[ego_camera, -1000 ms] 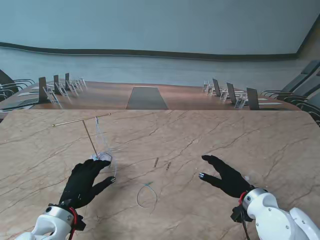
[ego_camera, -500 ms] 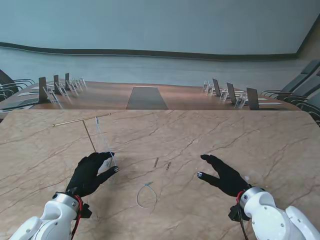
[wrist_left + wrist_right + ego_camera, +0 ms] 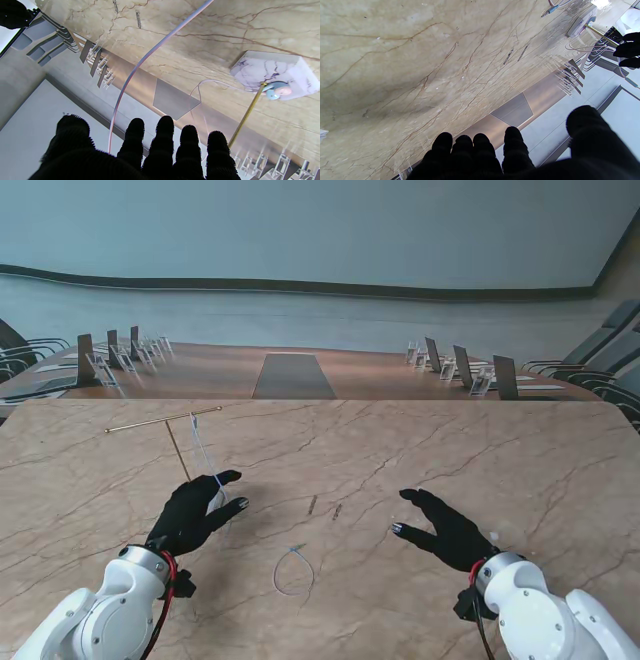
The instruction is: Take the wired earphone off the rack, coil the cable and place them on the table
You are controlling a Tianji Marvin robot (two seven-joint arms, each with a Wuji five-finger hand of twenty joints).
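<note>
The rack is a thin brass T: its bar (image 3: 160, 420) runs left of centre and its pole (image 3: 246, 116) stands in a white marble base (image 3: 272, 72). A pale earphone cable (image 3: 203, 450) hangs from the bar. A blue and pink earbud (image 3: 276, 91) rests at the foot of the pole. More cable lies in a loop (image 3: 293, 572) nearer to me, ending in a plug (image 3: 551, 10). My left hand (image 3: 195, 510) hovers at the base with fingers spread; the cable (image 3: 150, 53) passes between thumb and forefinger. My right hand (image 3: 445, 530) is open over bare table.
Two short dark marks (image 3: 313, 504) lie on the marble table top (image 3: 450, 450) between my hands. Beyond the far edge stands a long wooden conference table (image 3: 295, 375) with name stands and chairs on both sides.
My left hand has moved away from me toward the rack's pole and hanging cable, and now covers the base in the stand view. The right hand has barely shifted.
</note>
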